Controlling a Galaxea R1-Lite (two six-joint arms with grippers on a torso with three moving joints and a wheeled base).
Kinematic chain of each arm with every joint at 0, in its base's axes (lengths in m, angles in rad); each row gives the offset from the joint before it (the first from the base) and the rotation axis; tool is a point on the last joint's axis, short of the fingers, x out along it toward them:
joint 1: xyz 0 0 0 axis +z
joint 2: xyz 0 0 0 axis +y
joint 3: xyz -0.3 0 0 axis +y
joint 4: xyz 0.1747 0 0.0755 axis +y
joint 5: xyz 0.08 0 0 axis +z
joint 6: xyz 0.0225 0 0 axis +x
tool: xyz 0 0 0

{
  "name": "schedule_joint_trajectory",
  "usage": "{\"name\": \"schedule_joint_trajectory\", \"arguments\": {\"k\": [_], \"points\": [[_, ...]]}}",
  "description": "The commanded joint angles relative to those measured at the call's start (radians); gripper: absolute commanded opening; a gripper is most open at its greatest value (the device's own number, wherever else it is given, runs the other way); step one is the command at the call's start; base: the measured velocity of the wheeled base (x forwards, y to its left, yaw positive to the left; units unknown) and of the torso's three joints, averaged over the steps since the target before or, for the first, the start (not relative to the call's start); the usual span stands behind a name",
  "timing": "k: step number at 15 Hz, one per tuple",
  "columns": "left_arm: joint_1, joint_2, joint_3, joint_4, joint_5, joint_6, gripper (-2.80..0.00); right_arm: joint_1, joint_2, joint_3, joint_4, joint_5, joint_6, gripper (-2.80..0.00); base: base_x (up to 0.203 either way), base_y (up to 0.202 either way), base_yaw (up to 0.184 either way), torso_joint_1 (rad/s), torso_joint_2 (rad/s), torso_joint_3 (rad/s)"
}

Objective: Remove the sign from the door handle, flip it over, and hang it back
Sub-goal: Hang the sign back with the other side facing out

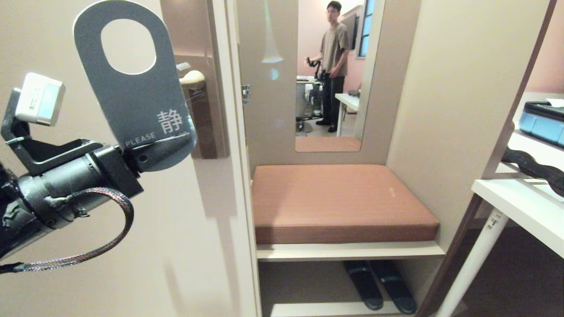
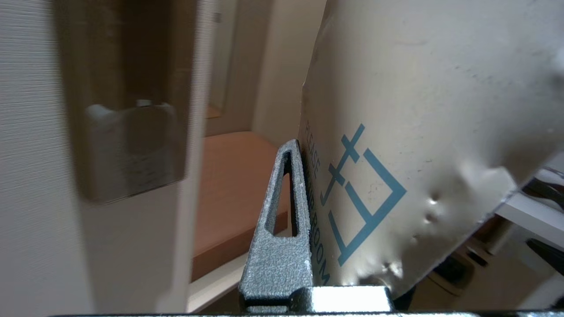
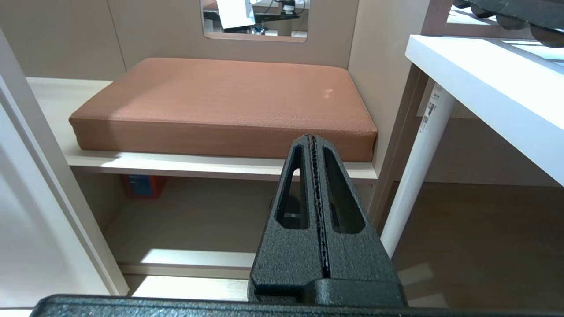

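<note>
The left hand [image 1: 169, 147] is clamped on the lower end of the sign [image 1: 132, 83], holding it upright in front of the door, off the door handle [image 1: 192, 79]. The right hand [image 3: 313, 149] is pressed together, empty, in front of the cushioned bench [image 3: 229, 103].

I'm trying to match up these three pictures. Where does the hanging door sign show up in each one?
Head view: the sign is upper left, blue side facing the camera, its lower end pinched in the left claw, off the door handle.
Left wrist view: the sign fills the right side, white side with blue lettering.
Right wrist view: not in it; only the shut right claw.
Shared landmark: the brown cushion.
</note>
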Motion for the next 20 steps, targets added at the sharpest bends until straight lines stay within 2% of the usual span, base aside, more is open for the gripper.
{"name": "schedule_joint_trajectory", "arguments": {"k": [1, 5, 8, 10, 20], "points": [[0.054, -0.032, 0.021, -0.004, -0.003, -0.003, -2.8, 0.0, -0.001, 0.0, 0.0, 0.0, 0.0, -2.8, 0.0, 0.0, 0.0, 0.0, 0.0, 0.0], [0.115, -0.047, 0.054, -0.002, 0.003, 0.016, -2.8, 0.0, -0.001, 0.0, 0.0, 0.0, 0.0, -2.8, 0.0, 0.0, 0.0, 0.0, 0.0, 0.0], [0.192, -0.041, 0.086, 0.001, 0.003, 0.087, -2.8, 0.0, -0.001, 0.0, 0.0, 0.0, 0.0, -2.8, 0.0, 0.0, 0.0, 0.0, 0.0, 0.0], [0.227, -0.041, 0.098, 0.001, 0.005, 0.113, -2.8, 0.0, -0.001, 0.0, 0.0, 0.0, 0.0, -2.8, 0.0, 0.0, 0.0, 0.0, 0.0, 0.0], [0.375, 0.009, 0.099, 0.001, 0.028, 0.118, -2.8, 0.0, -0.001, 0.0, 0.0, 0.0, 0.0, -2.8, 0.0, 0.0, 0.0, 0.0, 0.0, 0.0]]}}
